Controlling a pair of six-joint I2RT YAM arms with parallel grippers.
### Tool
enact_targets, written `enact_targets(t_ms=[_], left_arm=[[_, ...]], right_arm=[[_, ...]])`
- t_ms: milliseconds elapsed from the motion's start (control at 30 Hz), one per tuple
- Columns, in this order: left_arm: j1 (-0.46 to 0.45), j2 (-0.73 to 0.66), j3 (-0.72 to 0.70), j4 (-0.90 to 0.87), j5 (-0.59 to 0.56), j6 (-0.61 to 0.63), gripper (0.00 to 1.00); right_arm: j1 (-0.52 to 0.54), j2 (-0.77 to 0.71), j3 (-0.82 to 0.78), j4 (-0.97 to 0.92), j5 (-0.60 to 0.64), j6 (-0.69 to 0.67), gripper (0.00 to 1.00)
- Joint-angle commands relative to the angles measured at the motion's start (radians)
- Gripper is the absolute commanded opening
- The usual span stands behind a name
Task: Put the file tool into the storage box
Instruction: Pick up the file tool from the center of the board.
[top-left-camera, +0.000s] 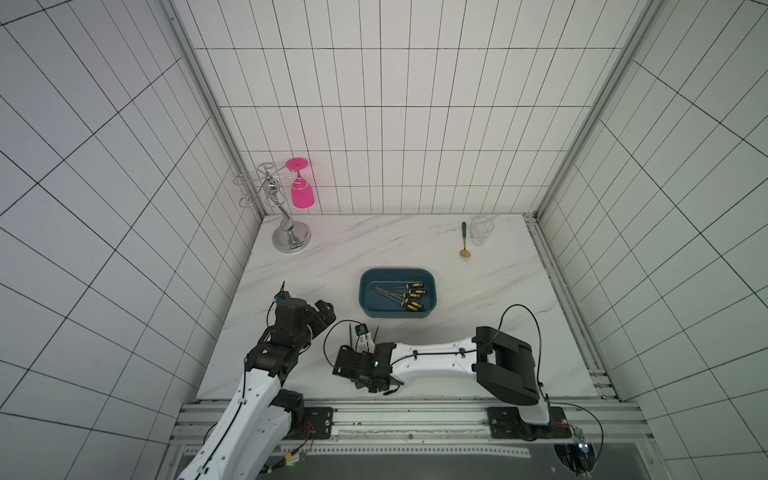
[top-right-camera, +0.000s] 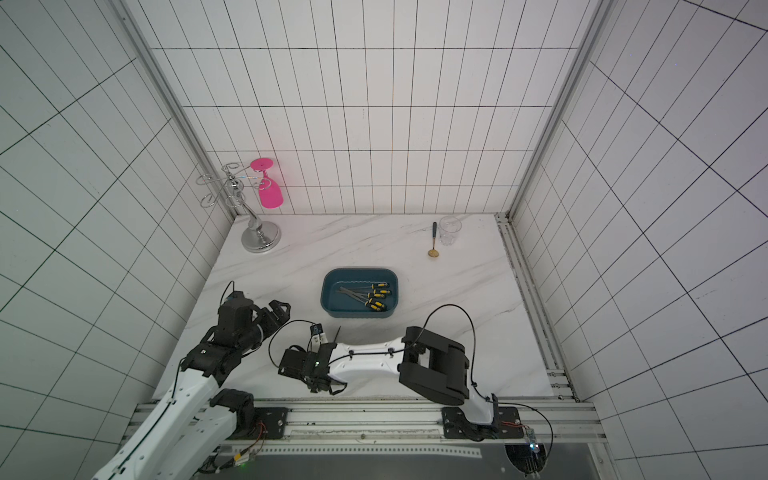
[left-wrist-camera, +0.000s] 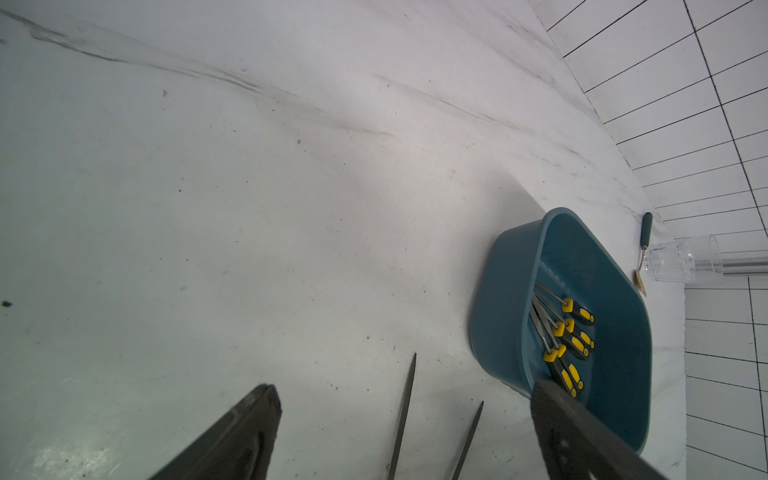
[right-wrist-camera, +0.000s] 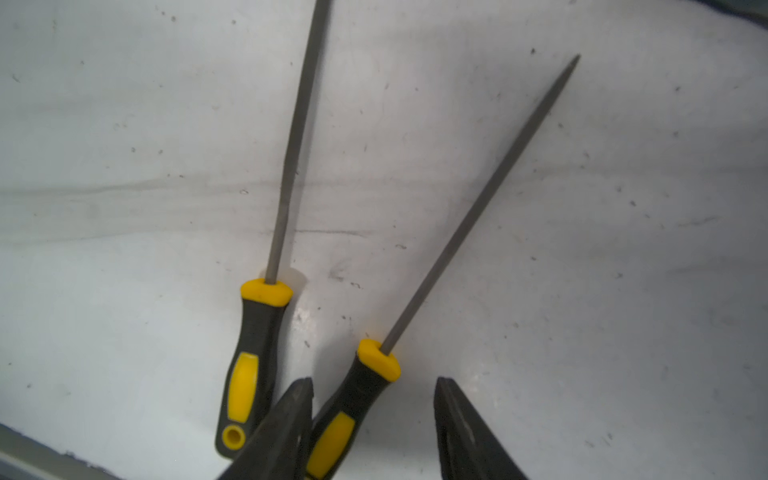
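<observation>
**Right gripper straddles a file handle; box lies ahead**

The file tool (right-wrist-camera: 449, 249) you want lies flat on the marble table (right-wrist-camera: 623, 208), with its handle between the fingers of the right gripper (right-wrist-camera: 374, 380). It has a thin grey shaft that tapers to a point. The handle is black with a yellow collar and a yellow inlay. The shaft runs out ahead of the gripper, away from the wrist. The jaws stand spread and pinch nothing. One finger overlaps the edge of the handle in the right wrist view, and you cannot tell whether it touches. The other finger is clear of the handle, with bare table between.

A second file (right-wrist-camera: 284, 216) of the same make lies just outside that nearer finger. The two handles are close together, and the shafts fan apart toward the tips.

The storage box (top-left-camera: 362, 293), a shallow teal tub with rounded corners, sits ahead of the right gripper, beyond the file tips and apart from them. Several more files (top-left-camera: 409, 295) with the same black and yellow handles lie inside it.

The left gripper (left-wrist-camera: 403, 386) hovers to the left of the right one, its jaws wide apart and holding nothing.

Past the box, near the back wall, a spoon (top-left-camera: 464, 241) lies beside a clear glass cup (top-left-camera: 482, 230). Far off to the left stands a chrome rack (top-left-camera: 286, 232) with a pink glass (top-left-camera: 301, 195) hanging upside down.
</observation>
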Motion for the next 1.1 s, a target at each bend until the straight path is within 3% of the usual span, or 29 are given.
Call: enact_targets(t_ms=[0, 200, 333, 467, 767, 1067], left_arm=[[0.003, -0.006, -0.003, 0.026, 0.021, -0.001, 0.98], [0.000, 0.016, 0.004, 0.015, 0.048, 0.001, 0.98], [-0.005, 0.049, 0.004, 0.022, 0.058, 0.006, 0.98], [-0.012, 0.073, 0.002, 0.014, 0.048, 0.020, 0.98], [-0.013, 0.034, -0.025, 0.020, 0.033, 0.015, 0.98], [-0.013, 0.082, -0.013, 0.033, 0.011, 0.026, 0.98]], right_arm=[[0.001, -0.051, -0.112, -0.057, 0.035, 0.050, 0.51], [-0.015, -0.256, -0.340, -0.056, 0.121, 0.060, 0.52], [-0.036, -0.355, -0.428, -0.024, 0.131, -0.039, 0.53], [-0.045, -0.417, -0.456, 0.039, 0.097, -0.227, 0.54], [-0.106, -0.420, -0.434, 0.103, -0.148, -0.621, 0.54], [-0.147, -0.357, -0.411, 0.134, -0.185, -0.755, 0.53]])
